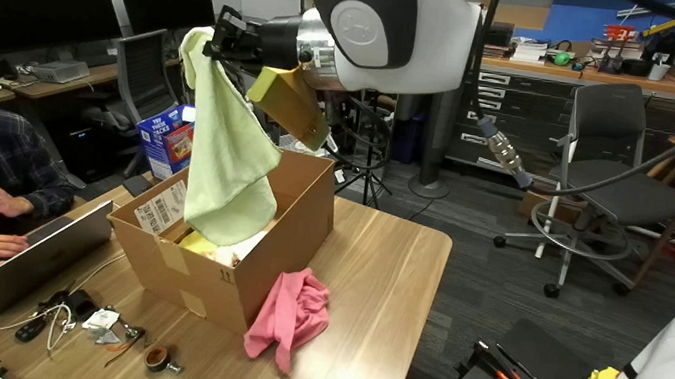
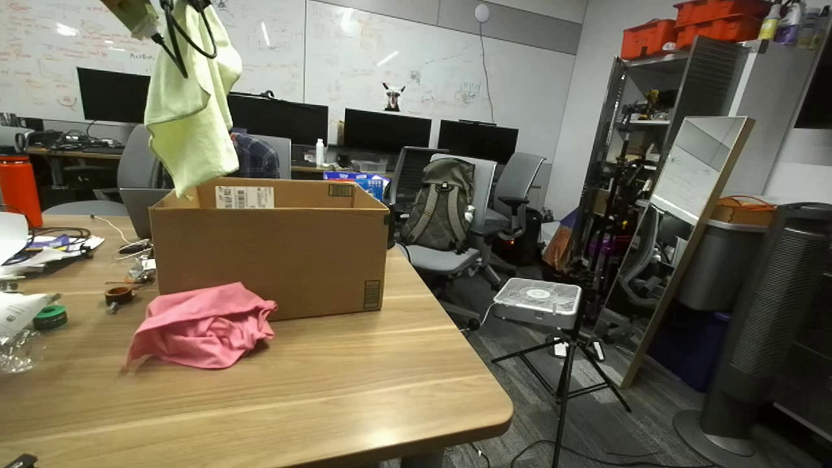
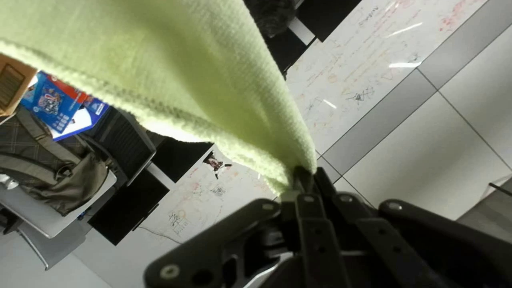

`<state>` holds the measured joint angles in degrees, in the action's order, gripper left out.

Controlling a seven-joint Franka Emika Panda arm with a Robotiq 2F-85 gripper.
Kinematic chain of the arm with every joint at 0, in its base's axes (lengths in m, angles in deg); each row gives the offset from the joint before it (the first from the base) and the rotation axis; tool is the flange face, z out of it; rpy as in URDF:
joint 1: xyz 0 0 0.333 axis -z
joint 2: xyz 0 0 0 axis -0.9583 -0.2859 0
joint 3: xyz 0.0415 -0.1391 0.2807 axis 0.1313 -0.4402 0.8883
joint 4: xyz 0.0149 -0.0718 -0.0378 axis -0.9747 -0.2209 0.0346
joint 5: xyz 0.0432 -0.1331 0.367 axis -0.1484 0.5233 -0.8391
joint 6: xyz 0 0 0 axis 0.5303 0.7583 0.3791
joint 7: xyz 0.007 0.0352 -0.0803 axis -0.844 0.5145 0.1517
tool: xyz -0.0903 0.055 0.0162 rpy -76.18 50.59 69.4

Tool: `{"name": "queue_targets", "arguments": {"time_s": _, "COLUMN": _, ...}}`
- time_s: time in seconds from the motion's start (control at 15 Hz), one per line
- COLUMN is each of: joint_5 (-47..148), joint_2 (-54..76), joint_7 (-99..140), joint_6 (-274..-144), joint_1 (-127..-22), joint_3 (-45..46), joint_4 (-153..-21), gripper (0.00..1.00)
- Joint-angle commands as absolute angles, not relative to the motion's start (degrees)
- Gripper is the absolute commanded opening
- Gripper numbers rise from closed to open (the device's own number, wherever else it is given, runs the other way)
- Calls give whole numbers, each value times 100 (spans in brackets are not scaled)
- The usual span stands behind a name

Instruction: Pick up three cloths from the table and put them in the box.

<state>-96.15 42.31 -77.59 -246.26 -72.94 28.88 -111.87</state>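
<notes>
Wooden tabletop (image 1: pixel 382 268) bears the box (image 2: pixel 273 257), the gripper (image 3: pixel 303 182) above (clamped on the yellow-green cloth (image 1: pixel 224 147)).

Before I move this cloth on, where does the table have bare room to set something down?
The bare patch of table runs from the box and the pink cloth out to the rounded corner. It is crowded toward the laptop, where small parts and a brown roll lie near the box.

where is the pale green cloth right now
In an exterior view, the pale green cloth hangs left of centre from the end effector, its lower end over the open cardboard box.
</notes>
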Motion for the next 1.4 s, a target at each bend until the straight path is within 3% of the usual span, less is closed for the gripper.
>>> {"name": "queue_targets", "arguments": {"time_s": 0.0, "joint_5": -9586, "joint_2": 3894, "joint_7": -8029, "joint_6": -25195, "joint_1": -6445, "joint_3": 3569, "joint_4": -10579, "gripper": 2}}
{"name": "queue_targets", "arguments": {"time_s": 0.67, "joint_5": -9535, "joint_2": 3520, "joint_7": -8861, "joint_6": -26300, "joint_1": -5236, "joint_3": 5287, "joint_4": -10424, "gripper": 3}}
{"name": "queue_targets", "arguments": {"time_s": 0.73, "joint_5": -9505, "joint_2": 3507, "joint_7": -8884, "joint_6": -26273, "joint_1": -5190, "joint_3": 5391, "joint_4": -10461, "gripper": 28}}
{"name": "queue_targets", "arguments": {"time_s": 0.87, "joint_5": -9447, "joint_2": 3462, "joint_7": -8923, "joint_6": -26344, "joint_1": -5102, "joint_3": 5574, "joint_4": -10462, "gripper": 34}}
{"name": "queue_targets", "arguments": {"time_s": 1.33, "joint_5": -9109, "joint_2": 3152, "joint_7": -8987, "joint_6": -26744, "joint_1": -4857, "joint_3": 5801, "joint_4": -10349, "gripper": 88}}
